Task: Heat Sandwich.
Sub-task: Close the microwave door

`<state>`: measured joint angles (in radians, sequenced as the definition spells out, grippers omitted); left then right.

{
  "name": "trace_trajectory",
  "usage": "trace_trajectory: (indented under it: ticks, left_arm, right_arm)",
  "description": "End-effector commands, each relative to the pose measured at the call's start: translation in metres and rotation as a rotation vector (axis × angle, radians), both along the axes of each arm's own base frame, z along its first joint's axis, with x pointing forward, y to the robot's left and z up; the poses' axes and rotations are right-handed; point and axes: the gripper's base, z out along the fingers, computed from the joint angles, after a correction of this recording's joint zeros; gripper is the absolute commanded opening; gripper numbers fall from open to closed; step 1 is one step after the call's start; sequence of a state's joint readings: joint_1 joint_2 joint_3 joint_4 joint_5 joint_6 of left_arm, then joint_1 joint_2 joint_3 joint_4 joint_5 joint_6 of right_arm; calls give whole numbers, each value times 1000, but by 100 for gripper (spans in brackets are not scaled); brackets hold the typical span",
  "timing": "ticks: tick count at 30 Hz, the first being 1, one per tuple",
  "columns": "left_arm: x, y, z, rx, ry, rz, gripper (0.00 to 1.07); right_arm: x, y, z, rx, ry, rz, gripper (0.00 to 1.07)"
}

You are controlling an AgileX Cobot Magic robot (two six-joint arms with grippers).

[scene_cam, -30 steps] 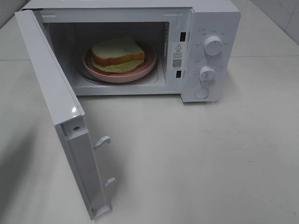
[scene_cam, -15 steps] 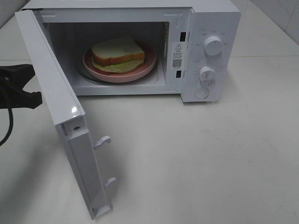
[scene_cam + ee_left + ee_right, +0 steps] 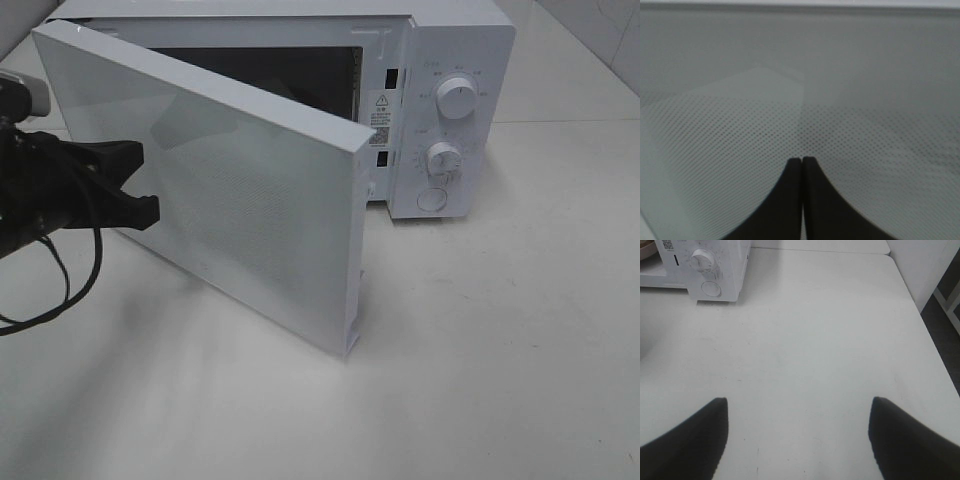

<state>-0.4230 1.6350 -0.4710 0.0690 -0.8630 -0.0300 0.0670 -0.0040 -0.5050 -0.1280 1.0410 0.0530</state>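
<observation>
Left jaws shut, tips at microwave door (image 3: 250,200), nearer its hinge side; right jaws wide open, empty, above tabletop (image 3: 805,340). Push steadily w/ flat contact till door latches.

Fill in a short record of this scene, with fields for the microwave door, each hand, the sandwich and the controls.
Microwave door: partly open, angled across the opening
Left hand: shut, tips at the door's outer mesh face
Right hand: open, holding nothing, over the table
Sandwich: not visible; the door hides the cavity
Controls: two dials above a round button, untouched
</observation>
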Motion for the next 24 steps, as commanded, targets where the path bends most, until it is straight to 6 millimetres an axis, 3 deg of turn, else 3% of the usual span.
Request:
trace_trajectory:
  ticks: [1,24]
  left_arm:
    - [5,-9,4,-31,-17,-5,0]
    - [41,-78,7,-111,-31,-59,0]
  right_arm:
    - [-4,0,0,1,-33,-1,75]
    - [-4,0,0,1,-33,-1,75]
